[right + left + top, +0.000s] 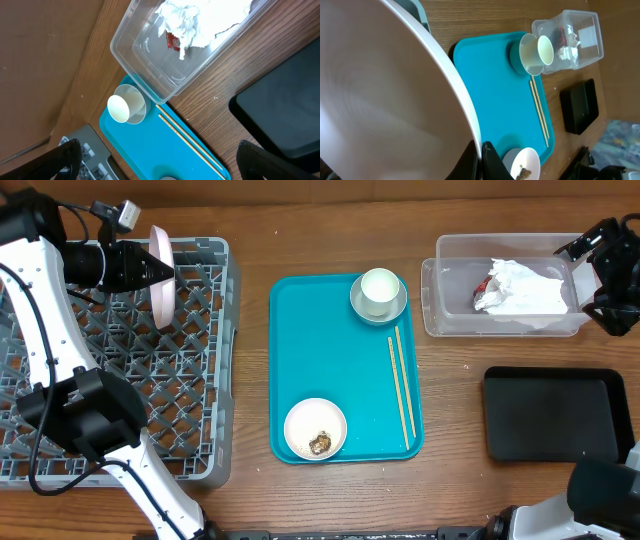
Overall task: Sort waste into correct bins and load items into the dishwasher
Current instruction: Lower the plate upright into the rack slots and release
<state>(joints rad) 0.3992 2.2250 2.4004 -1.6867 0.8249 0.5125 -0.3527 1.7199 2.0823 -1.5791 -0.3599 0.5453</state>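
Observation:
My left gripper (168,272) is shut on the rim of the pale pinkish-white plate (161,280), which stands on edge over the grey dishwasher rack (200,430). The plate (395,100) fills the left half of the left wrist view, pinched at the fingertips (481,155). On the teal tray (340,370) sit a white cup (379,288) in a grey-green saucer, two chopsticks (401,385), and a small bowl (315,430) holding a brown scrap. The clear tub (450,310) holds a crumpled napkin (525,288) and a red wrapper (486,288). My right gripper (592,280) hangs open and empty at the tub's right end.
A shallow black tray (550,415) lies on the wooden table at the front right, with nothing in it. The right wrist view looks down on the tub (145,55), the cup (125,105), the chopsticks (190,145) and the black tray (285,110).

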